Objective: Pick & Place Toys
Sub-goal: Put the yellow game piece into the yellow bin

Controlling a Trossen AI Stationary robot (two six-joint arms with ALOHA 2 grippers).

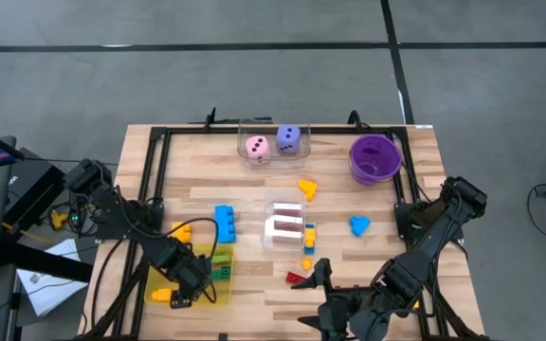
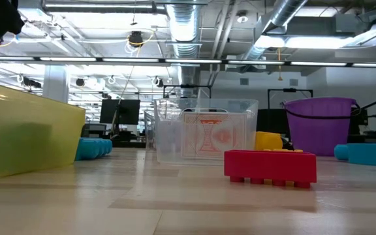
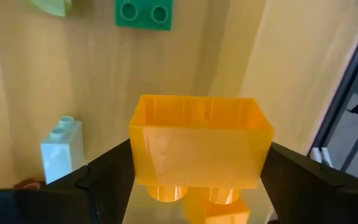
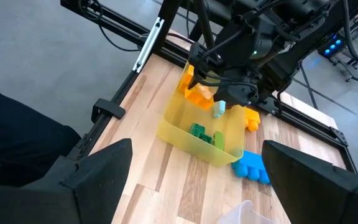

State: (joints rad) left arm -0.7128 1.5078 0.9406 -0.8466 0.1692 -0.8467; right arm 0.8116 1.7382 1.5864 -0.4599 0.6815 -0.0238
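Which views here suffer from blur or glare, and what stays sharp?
Low view: the yellow tray up close is soft, the red brick sharp, and ceiling lights glare overhead. Left wrist view: the orange brick is crisp, the green brick beyond it slightly soft. High view: even light, no glare.

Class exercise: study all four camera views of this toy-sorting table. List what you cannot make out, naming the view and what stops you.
- High view: the contents of the yellow tray are partly covered by the left gripper.
- Low view: the cards in the clear box are blurred behind its walls, so the print is unreadable.
- Left wrist view: the orange brick between the jaws hides what lies beneath it.
- High view: the right gripper sits at the bottom edge, partly cut off.
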